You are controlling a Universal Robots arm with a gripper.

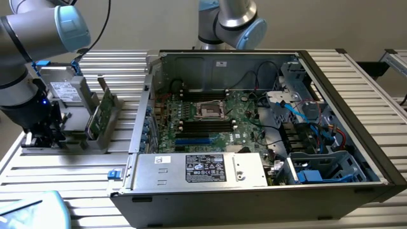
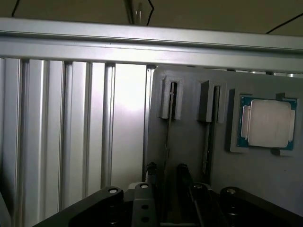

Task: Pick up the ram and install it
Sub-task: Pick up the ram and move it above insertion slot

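Over the grey holder (image 2: 189,142), arm (image 1: 22,90) pointing down, claw (image 2: 166,172) spread astride the edge-on ram (image 2: 169,130)

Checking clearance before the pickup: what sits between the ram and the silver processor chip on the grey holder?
In the wrist view, a second slot holding a thin dark card, seen edge-on, stands between the ram and the processor chip.

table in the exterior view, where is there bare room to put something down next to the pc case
The table is bare on the near side of the grey holder, up to the open case; also behind the holder, beside the case's rear corner. Crowded: the holder, where the gripper and upright cards stand, and inside the case.
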